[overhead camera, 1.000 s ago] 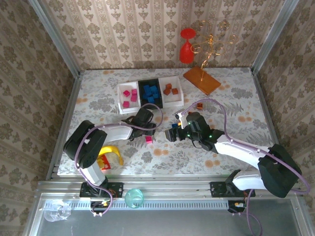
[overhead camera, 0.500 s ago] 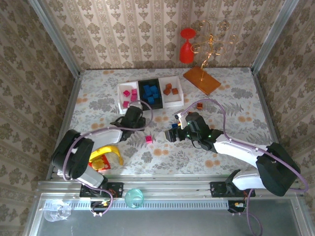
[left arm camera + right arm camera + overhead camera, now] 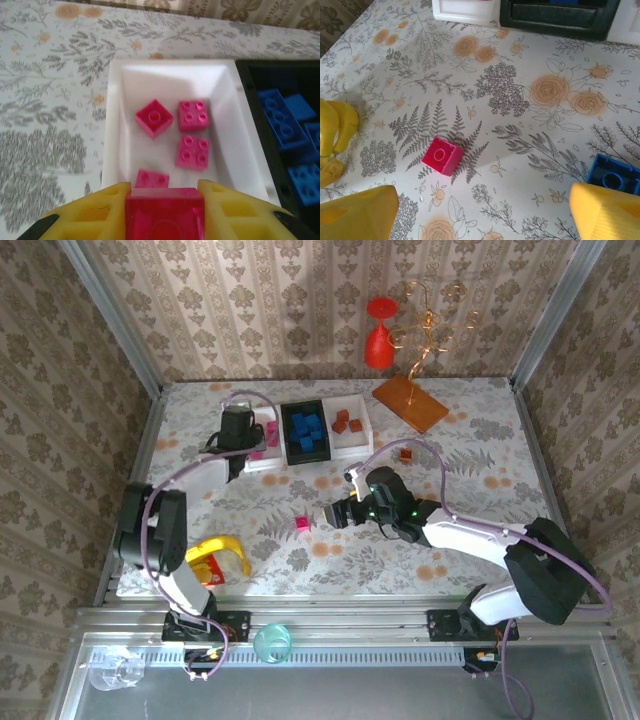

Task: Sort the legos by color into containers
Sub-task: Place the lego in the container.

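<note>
Left gripper [image 3: 164, 202] has swung from table centre to far-left white tray [image 3: 111, 130], fingers [image 3: 90, 217] clamped on held pink lego [image 3: 165, 215]; release looks next. Right gripper [image 3: 480, 210] spread wide above loose pink lego [image 3: 442, 156].

The desk [image 3: 520, 100] wears a printed floral covering, matt and smooth. The white tray [image 3: 120, 125] is smooth moulded plastic with a soft sheen. The black tray [image 3: 257, 82] beside it is plastic too, but duller. The blue bricks [image 3: 280, 120] and the magenta bricks [image 3: 193, 116] are hard, slightly glossy plastic. The left end effector [image 3: 165, 200] has matt yellow plastic fingers [image 3: 95, 217] with moulded recesses. Between them, the gripped magenta brick [image 3: 165, 215] looks glossier and faintly translucent. The frame rail [image 3: 350, 623] looks like brushed metal.
</note>
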